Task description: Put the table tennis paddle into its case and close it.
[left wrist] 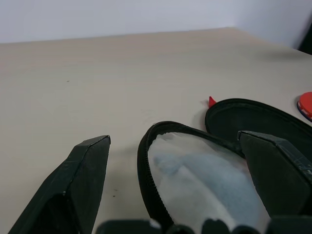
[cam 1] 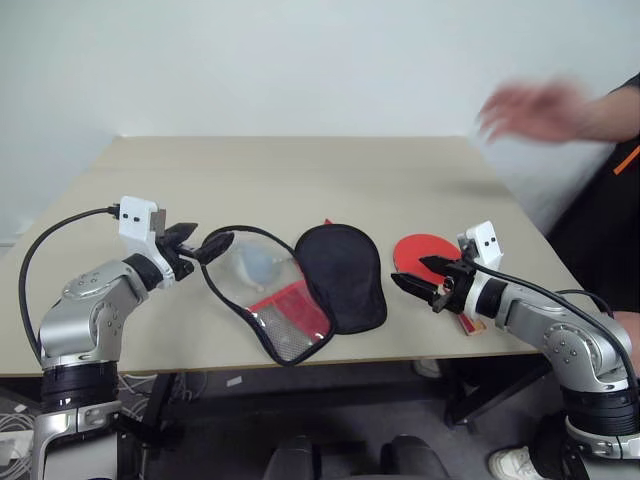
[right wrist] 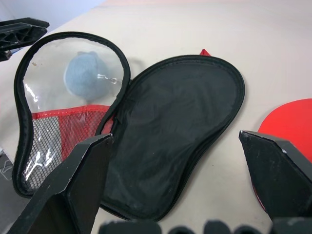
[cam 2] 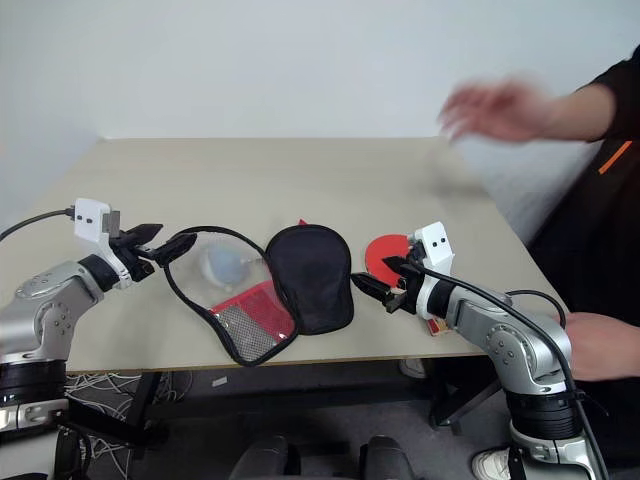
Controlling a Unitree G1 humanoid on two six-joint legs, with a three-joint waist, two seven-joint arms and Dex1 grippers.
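The case (cam 1: 342,275) lies unzipped and spread flat in the middle of the table. Its black-lined half is on the right; its half with a clear window and red mesh (cam 1: 285,315) is on the left. A pale bluish lump (cam 1: 258,262) shows through the window. The table tennis paddle (cam 1: 418,248) lies red face up just right of the case, its handle (cam 1: 470,323) under my right arm. My left gripper (cam 1: 208,243) is open, its fingers straddling the rim (left wrist: 146,161) of the window half. My right gripper (cam 1: 410,272) hangs open over the paddle's near edge, holding nothing.
A person stands at the table's right side, one hand (cam 1: 535,108) blurred over the far right corner and the other hand (cam 2: 600,345) low beside my right arm. The table's front edge (cam 1: 350,362) runs close below the case.
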